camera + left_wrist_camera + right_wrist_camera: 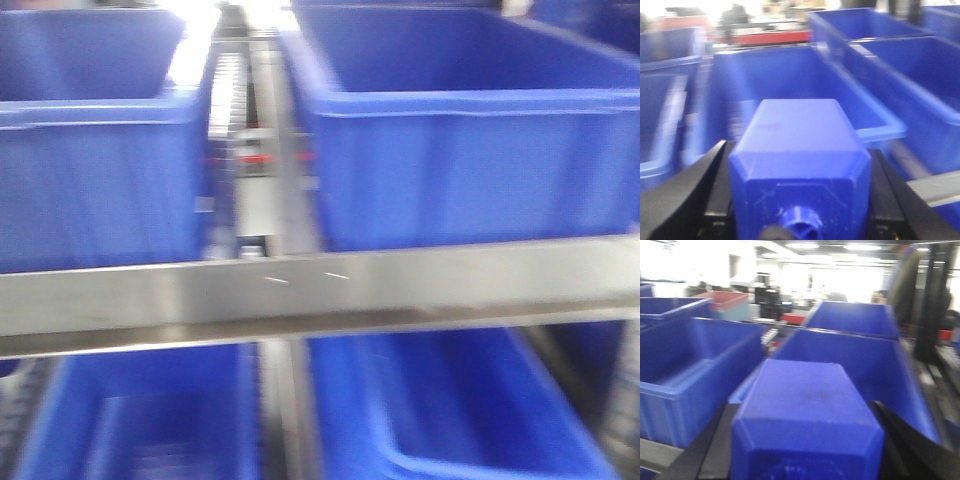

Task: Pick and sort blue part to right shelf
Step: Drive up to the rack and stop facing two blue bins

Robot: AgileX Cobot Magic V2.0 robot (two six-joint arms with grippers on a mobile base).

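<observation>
The left gripper [799, 167] is closed on a blue part [800, 132]. Its black fingers [715, 187] press on both sides of the part and are open only as wide as the part itself. The right gripper [802, 422] grips a second blue part [807, 390] in the same way, with one black finger on each side.

The front view is blurred. A metal rail [320, 290] runs across the shelf there. Above the rail stand the upper left bin [95, 150] and the upper right bin [470, 150]. Below the rail are the lower left bin [150, 420] and the lower right bin [450, 410].

In the left wrist view a piece of metal rail shows at the lower right. The blue part is held to the left of it, in front of a long blue bin [790, 75]. I cannot tell which bin of the front view this is.
</observation>
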